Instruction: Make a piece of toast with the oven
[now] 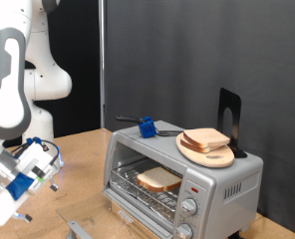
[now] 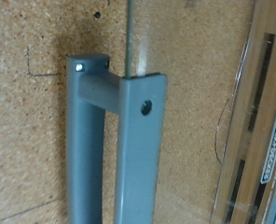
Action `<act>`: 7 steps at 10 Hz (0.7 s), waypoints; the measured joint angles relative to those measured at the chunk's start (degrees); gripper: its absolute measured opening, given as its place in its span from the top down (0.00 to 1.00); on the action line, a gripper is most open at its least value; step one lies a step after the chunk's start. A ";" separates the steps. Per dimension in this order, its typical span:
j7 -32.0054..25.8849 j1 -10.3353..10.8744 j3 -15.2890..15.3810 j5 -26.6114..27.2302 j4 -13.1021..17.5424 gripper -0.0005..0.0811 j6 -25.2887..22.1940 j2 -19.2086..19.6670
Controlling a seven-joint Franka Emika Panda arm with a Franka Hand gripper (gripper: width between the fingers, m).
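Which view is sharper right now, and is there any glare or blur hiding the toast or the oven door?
Exterior view: fairly sharp, evenly lit; piece of toast on the rack inside the oven is clear, gripper slightly soft. Wrist view: close and soft; door handle fills it, glass edge faintly reflective.

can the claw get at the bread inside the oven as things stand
Probably yes. The oven door is down and open, so the slice on the rack is exposed at the front. The claw sits off to the exterior view's left, with nothing between them.

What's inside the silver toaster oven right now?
One tan bread slice lies on the wire rack inside the silver-grey toaster oven. The cavity's back is too dark to see.
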 joint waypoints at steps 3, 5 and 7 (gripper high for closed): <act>-3.69 0.53 3.51 4.22 0.18 0.02 -0.58 3.90; -5.46 1.39 5.87 6.84 -0.33 0.02 -0.72 4.95; -5.79 1.72 7.28 7.59 -1.07 0.02 -3.04 4.66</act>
